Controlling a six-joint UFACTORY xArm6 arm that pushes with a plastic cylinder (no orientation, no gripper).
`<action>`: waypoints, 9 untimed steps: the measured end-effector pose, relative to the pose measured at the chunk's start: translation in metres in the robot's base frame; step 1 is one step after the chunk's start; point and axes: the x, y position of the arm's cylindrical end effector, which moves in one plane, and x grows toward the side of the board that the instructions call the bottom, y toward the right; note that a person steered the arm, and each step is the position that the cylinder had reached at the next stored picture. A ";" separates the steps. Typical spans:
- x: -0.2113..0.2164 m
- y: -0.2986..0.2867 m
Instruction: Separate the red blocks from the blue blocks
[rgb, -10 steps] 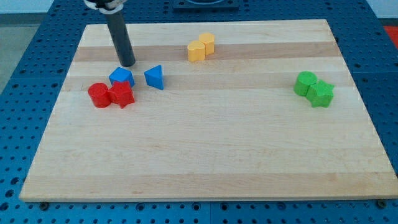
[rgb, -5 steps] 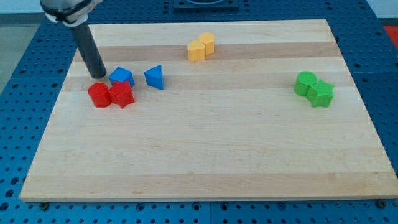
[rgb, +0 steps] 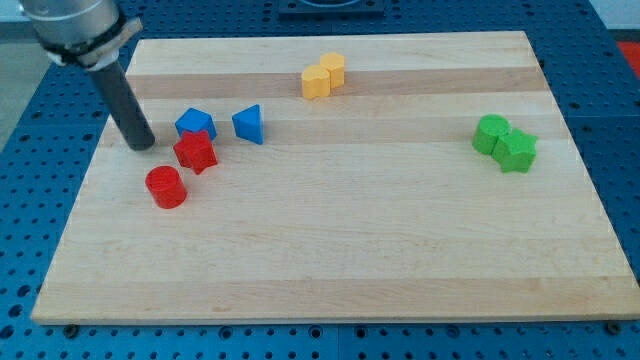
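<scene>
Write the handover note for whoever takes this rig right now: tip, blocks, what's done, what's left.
Tool: no gripper; my tip sits on the wooden board near its left edge, left of the red star-shaped block and above the red cylinder block.
Blocks: the red cylinder lies apart, below-left of the star. The star touches or nearly touches the blue pentagon-like block; the blue triangular block sits just right of it.
Done: cylinder clear of the blues.
Left: push the star away from the blue pair.

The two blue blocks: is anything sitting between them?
No. In the camera view the stretch between the left blue block and the right blue block is bare board; the red star lies below it.
</scene>
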 end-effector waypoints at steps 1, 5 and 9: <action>-0.005 0.024; 0.132 0.117; 0.107 0.070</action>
